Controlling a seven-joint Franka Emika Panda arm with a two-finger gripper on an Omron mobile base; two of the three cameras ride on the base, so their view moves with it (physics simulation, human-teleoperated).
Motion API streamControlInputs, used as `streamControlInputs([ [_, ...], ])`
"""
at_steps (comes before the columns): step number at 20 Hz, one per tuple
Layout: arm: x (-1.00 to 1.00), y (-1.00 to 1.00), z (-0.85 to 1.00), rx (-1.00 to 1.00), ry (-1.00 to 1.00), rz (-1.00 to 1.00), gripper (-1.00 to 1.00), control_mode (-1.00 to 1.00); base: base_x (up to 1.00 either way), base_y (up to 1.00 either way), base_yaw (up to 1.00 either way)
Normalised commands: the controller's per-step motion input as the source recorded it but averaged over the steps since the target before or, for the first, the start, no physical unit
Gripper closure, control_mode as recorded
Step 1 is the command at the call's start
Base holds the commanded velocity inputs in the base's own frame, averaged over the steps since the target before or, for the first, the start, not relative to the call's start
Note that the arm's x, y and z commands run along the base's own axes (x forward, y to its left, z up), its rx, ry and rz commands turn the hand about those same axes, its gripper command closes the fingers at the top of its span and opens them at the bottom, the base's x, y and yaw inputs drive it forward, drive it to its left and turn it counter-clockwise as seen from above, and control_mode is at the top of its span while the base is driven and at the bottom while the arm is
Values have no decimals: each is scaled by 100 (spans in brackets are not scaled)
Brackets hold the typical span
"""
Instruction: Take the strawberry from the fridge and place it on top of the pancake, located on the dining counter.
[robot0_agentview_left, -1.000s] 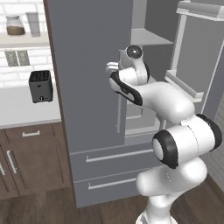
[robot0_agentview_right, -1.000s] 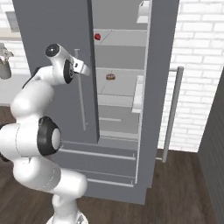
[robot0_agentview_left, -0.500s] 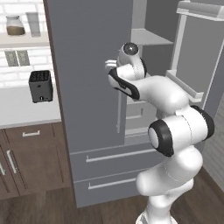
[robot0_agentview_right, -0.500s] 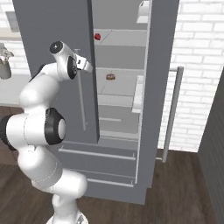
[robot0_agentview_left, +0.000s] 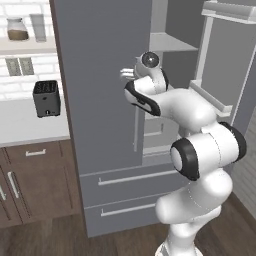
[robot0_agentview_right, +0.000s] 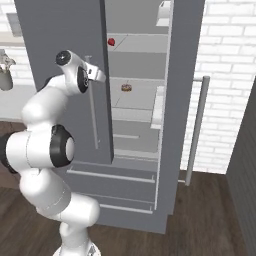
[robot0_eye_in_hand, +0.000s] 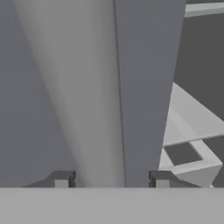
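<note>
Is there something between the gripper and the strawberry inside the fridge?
Yes. The gripper is at the left door, its fingertips either side of the bar handle. This closed door stands between it and the strawberry on an upper shelf behind the open right side.

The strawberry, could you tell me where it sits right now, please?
In the right base view, the strawberry rests on an upper shelf inside the open fridge, one shelf above the ring-shaped doughnut.
</note>
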Motion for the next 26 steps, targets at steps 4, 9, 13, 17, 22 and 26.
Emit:
streamControlInputs([
  [4, 0, 0, -2, 0, -25, 4, 100, -100, 0, 0, 0],
  [9, -27, 23, -7, -5, -1, 0, 100, -100, 0, 0, 0],
  [13, -89, 51, -44, -25, 3, 0, 100, -100, 0, 0, 0],
  [17, -86, 73, -23, -13, 0, -9, 100, -100, 0, 0, 0],
  [22, -93, 90, -12, -1, -3, -19, 100, -100, 0, 0, 0],
  [26, -94, 100, -13, 0, -16, -20, 100, -100, 0, 0, 0],
])
